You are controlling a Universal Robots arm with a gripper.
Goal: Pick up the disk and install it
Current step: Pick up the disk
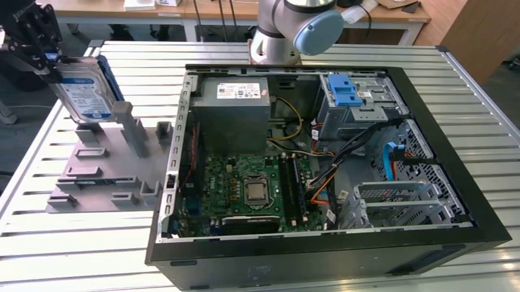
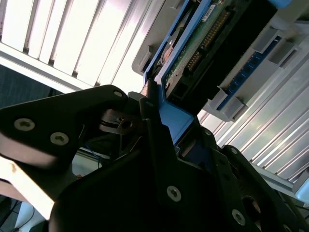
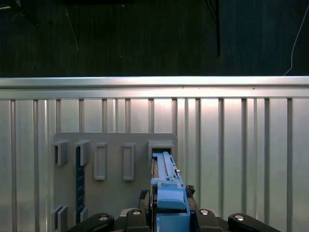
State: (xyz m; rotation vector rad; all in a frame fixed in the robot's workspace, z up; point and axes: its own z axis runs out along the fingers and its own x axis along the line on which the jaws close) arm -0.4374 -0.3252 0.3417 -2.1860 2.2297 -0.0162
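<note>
In the exterior view the disk [image 1: 84,91], a silver drive with a blue-and-white label in a blue carrier frame, hangs upright at the exterior view's left. My gripper [image 1: 53,63] is shut on its top end. The disk's lower end is just above a slot of the grey holder plate [image 1: 97,176]. The first wrist view looks along the disk's blue edge [image 3: 166,186] toward the holder plate [image 3: 113,142], with my gripper [image 3: 166,220] around it. In the second wrist view my black fingers [image 2: 154,145] clamp the blue frame, and the disk's green circuit board [image 2: 203,46] shows.
An open computer case [image 1: 182,134] lies on the slatted metal table [image 1: 73,255], to the exterior view's right of the holder plate. Inside are a grey power supply [image 1: 235,100], a motherboard [image 1: 252,182] and a grey drive cage topped by a blue bracket [image 1: 344,91]. The arm's base [image 1: 276,36] stands behind the case.
</note>
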